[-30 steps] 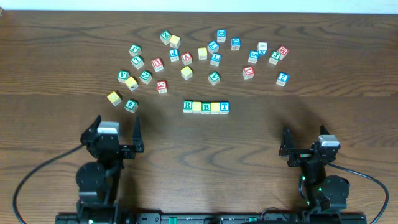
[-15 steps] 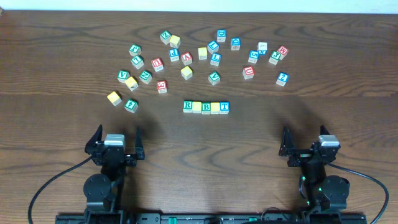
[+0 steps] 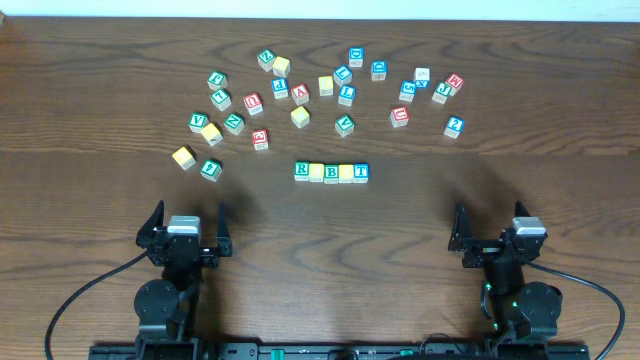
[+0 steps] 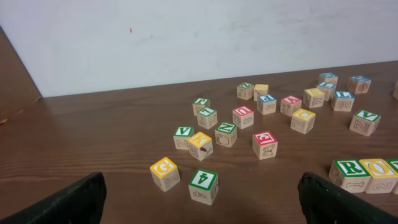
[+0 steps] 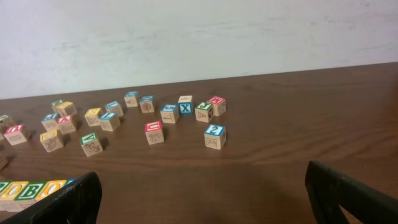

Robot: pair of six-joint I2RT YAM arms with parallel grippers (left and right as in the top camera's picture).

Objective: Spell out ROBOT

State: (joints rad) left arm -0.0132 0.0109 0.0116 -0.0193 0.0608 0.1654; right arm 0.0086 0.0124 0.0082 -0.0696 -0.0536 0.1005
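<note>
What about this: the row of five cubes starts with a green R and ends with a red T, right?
Not quite. The T cube ends the row but is blue, not red; the overhead view shows it. The green R cube does start it.

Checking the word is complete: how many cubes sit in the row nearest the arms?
5, touching in one row, left to right: R, first O, B, second O, T. None seem hidden.
</note>
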